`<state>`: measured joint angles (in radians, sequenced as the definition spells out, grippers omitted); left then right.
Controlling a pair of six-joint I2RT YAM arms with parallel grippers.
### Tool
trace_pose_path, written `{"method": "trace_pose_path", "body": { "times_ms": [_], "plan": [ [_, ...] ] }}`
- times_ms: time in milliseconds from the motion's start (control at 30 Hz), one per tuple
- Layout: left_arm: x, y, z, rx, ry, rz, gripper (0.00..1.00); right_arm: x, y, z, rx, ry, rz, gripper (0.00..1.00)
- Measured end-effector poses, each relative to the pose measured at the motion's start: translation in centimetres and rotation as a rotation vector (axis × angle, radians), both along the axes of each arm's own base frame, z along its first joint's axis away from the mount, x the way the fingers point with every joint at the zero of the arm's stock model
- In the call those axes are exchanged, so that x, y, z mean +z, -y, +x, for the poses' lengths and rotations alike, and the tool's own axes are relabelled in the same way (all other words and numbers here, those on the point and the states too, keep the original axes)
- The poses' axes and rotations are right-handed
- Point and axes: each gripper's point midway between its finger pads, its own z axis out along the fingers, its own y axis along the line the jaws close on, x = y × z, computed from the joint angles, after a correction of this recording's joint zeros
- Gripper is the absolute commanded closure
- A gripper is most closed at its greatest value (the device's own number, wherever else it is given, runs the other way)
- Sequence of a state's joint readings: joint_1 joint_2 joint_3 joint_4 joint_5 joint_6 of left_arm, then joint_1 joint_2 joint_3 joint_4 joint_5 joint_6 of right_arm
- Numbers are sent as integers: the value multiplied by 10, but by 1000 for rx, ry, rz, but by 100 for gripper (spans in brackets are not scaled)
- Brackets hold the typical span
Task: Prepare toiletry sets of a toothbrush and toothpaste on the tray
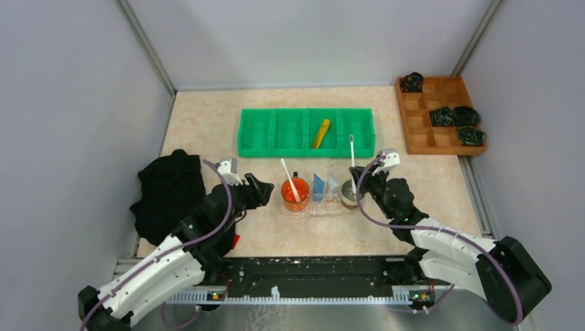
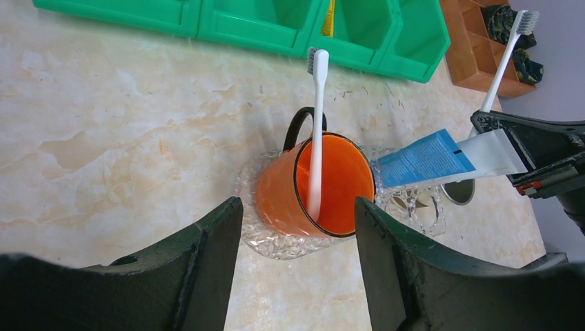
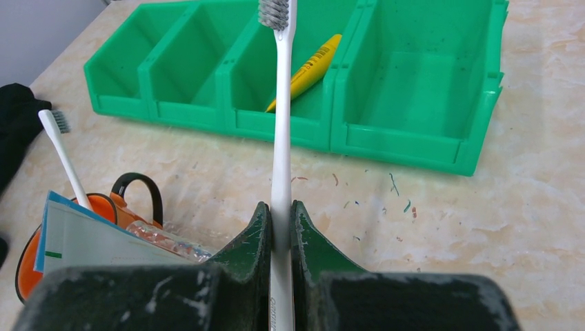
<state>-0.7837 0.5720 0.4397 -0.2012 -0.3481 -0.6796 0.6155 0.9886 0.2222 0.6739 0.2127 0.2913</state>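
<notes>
Our right gripper [image 3: 279,215] pinches a toothbrush [image 3: 279,110] upright over the three-o'clock end of the tray [image 1: 308,209]. We should lower it straight into the metal cup [image 2: 459,192]. Our left gripper [image 2: 298,210] hangs spread by the orange cup [image 2: 283,196].

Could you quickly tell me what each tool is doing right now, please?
Left tool: open, holding nothing.
Right tool: closed on a toothbrush.
</notes>
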Motion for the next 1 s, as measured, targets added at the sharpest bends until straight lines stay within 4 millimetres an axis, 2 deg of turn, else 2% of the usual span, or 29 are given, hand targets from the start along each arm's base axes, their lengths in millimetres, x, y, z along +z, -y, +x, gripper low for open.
{"method": "trace_pose_path", "body": {
  "times_ms": [200,400,833,1000],
  "plan": [
    [-2,1,1,0,-6,6,33,-2,-3,-3,9,-1,-5,100],
    [-2,2,2,0,0,0,33,-15,-1,-8,14,-23,-23,100],
    [-7,1,1,0,-6,5,33,-17,-2,-10,20,-27,-35,100],
    [-7,1,1,0,-6,6,33,-16,-4,-12,29,-24,-38,92]
  ]
}}
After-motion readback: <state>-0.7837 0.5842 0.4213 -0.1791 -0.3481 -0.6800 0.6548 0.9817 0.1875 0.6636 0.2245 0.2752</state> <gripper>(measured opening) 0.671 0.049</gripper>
